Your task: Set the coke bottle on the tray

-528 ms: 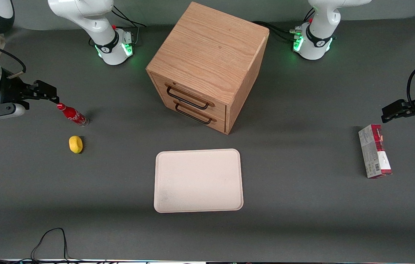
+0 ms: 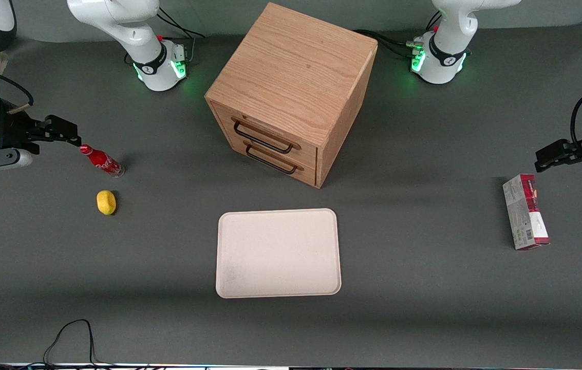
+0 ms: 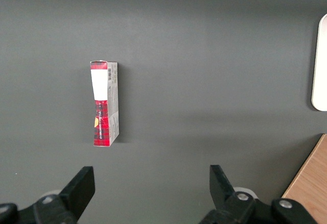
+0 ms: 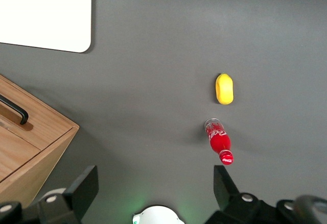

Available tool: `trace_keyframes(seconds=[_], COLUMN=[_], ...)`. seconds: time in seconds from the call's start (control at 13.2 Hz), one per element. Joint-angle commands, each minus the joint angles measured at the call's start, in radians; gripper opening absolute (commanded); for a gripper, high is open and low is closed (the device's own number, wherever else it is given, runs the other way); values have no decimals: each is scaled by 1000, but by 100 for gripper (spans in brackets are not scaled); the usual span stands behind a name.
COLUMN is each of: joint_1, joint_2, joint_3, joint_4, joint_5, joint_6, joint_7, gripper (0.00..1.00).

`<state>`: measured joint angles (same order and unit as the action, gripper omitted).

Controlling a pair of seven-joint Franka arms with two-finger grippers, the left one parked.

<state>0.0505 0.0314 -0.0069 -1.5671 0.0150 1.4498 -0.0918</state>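
Red against the dark grey surface (image 2: 424, 288), the coke bottle (image 2: 102, 161) stands upright toward the working arm's end, its cap pointing up. The gripper hangs high above the surface, its fingers spread wide with nothing between them; the wrist view shows the bottle (image 4: 219, 147) clear of both fingers (image 4: 84, 185). A yellow lemon-like object (image 2: 106, 202) sits near the bottle, closer to the front camera. The cream-white tray (image 2: 278, 253) rests bare, well apart from the bottle, in front of the wooden two-drawer cabinet (image 2: 291, 92). A red-and-grey carton (image 2: 525, 211) lies toward the parked arm's end.
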Motion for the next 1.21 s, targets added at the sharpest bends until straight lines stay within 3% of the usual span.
trace_keyframes(seconds=[0.0, 0.23, 1.13], joint_1=[-52, -167, -161], joint_2=[-13, -31, -45], joint_3=[16, 113, 107], joint_4=[-5, -5, -28], joint_5=[-3, -1, -6], joint_6=[-25, -37, -35], joint_7=[3, 1, -2], gripper=[100, 100, 100])
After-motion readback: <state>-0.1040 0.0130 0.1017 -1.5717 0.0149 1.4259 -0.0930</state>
